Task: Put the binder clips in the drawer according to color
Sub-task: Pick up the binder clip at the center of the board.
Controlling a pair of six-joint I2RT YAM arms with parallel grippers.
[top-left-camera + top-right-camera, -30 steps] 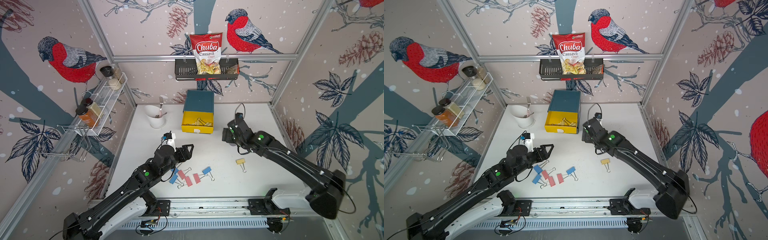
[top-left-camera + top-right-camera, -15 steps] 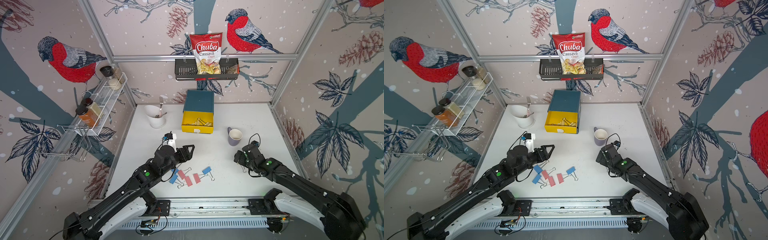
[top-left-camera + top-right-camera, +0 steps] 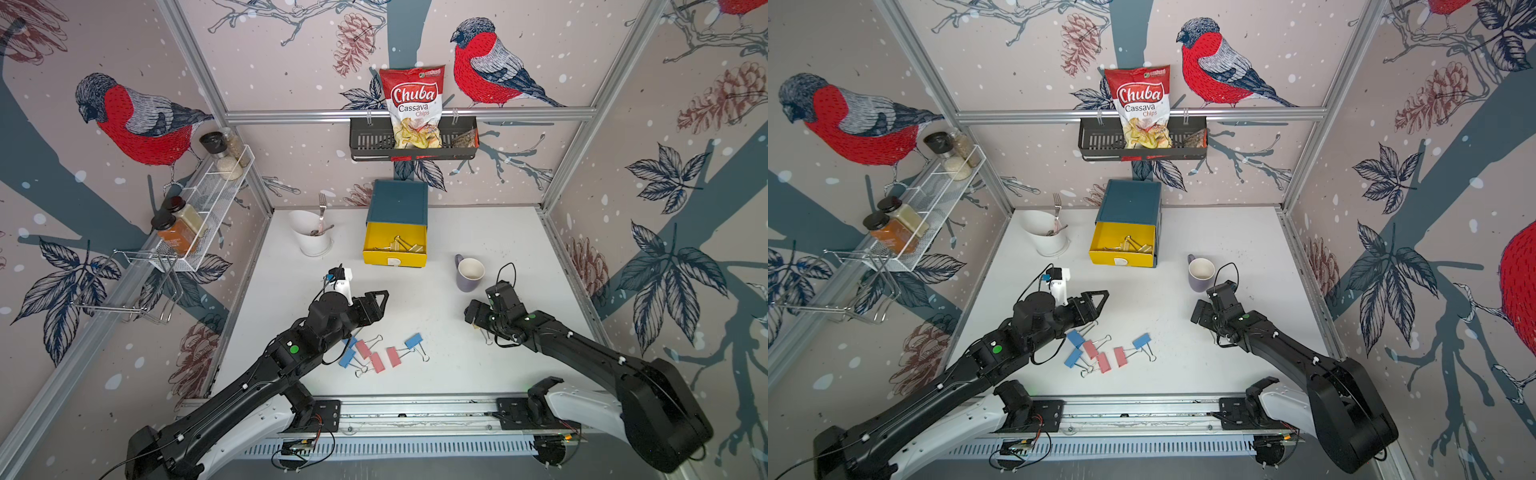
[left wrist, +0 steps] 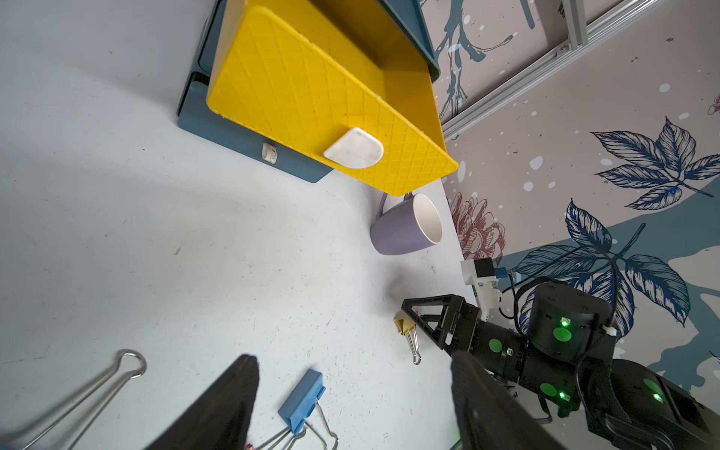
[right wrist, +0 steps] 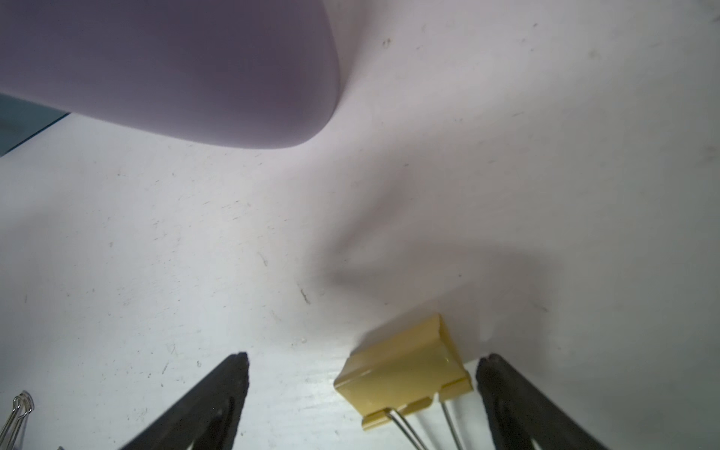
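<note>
Straddling a pale yellow binder clip with the right gripper — jaws spread wide, not clamped. The clip lies flat on the white table, wire handles pointing back toward the wrist. It sits off-centre, close to one finger; can't tell if they touch. Lilac mug stands upright just beyond that gripper.

Left gripper is also released and holds nothing. It is above the table at the drawer-side edge of the clip cluster. The cluster has three blue clips and three pink-red clips, bunched together with handles overlapping. One blue clip is partly under the left arm in both top views.

Drawer chest is at the back of the table — top yellow drawer pulled out, yellow clips inside, count unclear. A teal drawer front shows below it in the left wrist view.
</note>
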